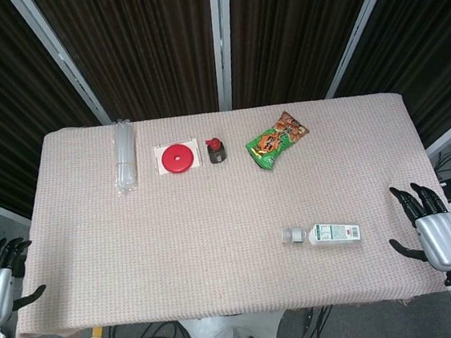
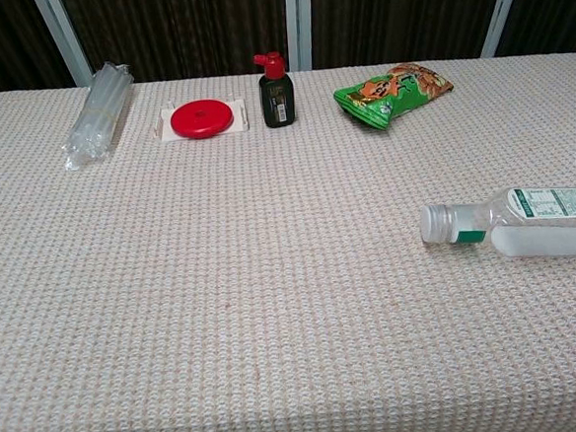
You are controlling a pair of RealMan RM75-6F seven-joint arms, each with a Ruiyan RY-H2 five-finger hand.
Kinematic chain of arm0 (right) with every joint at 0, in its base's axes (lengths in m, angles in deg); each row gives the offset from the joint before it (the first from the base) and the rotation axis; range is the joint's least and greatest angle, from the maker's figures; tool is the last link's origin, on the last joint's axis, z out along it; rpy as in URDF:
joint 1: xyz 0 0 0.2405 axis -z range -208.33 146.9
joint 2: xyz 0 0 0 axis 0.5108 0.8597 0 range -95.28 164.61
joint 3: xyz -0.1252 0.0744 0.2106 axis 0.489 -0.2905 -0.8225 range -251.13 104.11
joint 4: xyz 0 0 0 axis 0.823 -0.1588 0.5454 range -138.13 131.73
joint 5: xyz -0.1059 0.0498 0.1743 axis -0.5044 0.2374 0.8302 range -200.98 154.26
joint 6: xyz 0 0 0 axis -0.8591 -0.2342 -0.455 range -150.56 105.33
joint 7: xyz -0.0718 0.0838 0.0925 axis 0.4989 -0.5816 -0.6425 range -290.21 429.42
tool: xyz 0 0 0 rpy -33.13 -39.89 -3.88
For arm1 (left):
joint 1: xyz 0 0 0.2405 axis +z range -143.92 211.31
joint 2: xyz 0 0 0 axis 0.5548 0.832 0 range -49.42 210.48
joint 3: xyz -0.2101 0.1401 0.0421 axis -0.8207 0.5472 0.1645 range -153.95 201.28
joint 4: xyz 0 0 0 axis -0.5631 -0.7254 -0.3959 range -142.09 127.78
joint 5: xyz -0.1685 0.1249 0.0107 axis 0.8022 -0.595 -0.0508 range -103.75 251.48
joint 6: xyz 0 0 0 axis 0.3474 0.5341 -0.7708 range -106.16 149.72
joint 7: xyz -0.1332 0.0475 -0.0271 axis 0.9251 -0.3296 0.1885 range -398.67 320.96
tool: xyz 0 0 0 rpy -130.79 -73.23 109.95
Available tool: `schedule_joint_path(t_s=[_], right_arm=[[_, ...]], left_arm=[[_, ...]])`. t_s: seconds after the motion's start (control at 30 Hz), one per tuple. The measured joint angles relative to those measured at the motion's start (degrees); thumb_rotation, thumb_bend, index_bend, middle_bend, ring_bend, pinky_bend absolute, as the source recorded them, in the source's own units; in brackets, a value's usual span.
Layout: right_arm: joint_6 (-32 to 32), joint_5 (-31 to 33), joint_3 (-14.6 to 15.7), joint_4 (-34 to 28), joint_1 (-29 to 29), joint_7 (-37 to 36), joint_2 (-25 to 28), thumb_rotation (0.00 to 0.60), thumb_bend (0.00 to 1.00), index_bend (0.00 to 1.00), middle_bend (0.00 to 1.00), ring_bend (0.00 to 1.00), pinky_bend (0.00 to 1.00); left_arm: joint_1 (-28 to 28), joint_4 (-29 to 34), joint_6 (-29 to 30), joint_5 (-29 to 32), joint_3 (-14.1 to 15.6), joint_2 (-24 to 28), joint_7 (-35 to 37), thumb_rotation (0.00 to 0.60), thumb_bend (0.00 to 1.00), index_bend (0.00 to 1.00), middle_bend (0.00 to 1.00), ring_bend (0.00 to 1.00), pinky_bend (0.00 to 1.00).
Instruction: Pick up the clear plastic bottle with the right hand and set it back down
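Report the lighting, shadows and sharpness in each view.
Head view: even overhead light, only faint shadows, the clear plastic bottle slightly soft, dark curtains behind. Chest view: sharper, the tablecloth weave crisp, bottle cut by the right edge, no strong glare.

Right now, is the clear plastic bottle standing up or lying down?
Lying down. The clear plastic bottle rests on its side on the table, cap pointing left, no hand touching it.

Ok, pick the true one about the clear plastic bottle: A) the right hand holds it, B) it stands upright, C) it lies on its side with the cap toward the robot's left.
C: the clear plastic bottle lies flat on the tablecloth, white cap leftward, apart from the right hand.
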Motion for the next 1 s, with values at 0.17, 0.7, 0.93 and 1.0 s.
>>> schedule_joint_path(t_s=[0.17, 0.7, 0.93, 1.0], right_arm=[[-0.4, -0.6, 0.4, 0.0, 0.1, -1.2, 0.2, 0.6, 0.1, 0.0, 0.18, 0.02, 0.09], [11.9, 1.2, 1.5, 0.0, -5.3, -2.8, -2.9, 0.6, 0.1, 0.0, 0.16, 0.01, 0.09], [20.6, 4.2, 0.7, 5.0, -10.7, -5.7, -8.0, 0.6, 0.1, 0.0, 0.17, 0.02, 0.09], [22.1, 4.8, 0.6, 6.6, -11.9, -6.5, -9.5, 0.6, 0.1, 0.0, 0.18, 0.02, 0.09]], left_arm=[[0.2, 0.0, 0.4, -0.3, 0.0, -0.1, 0.1, 0.6, 0.0, 0.21, 0.14, 0.07, 0.03], [0.0, -0.2, -0.3, -0.4, -0.2, -0.1, 0.5, 0.6, 0.0, 0.21, 0.14, 0.07, 0.03], [-0.2, -0.4, -0.7, -0.3, -0.3, -0.1, 0.7, 0.6, 0.0, 0.21, 0.14, 0.07, 0.03], [-0.2, -0.4, -0.7, -0.2, -0.3, -0.1, 0.7, 0.6, 0.0, 0.21, 0.14, 0.07, 0.03]])
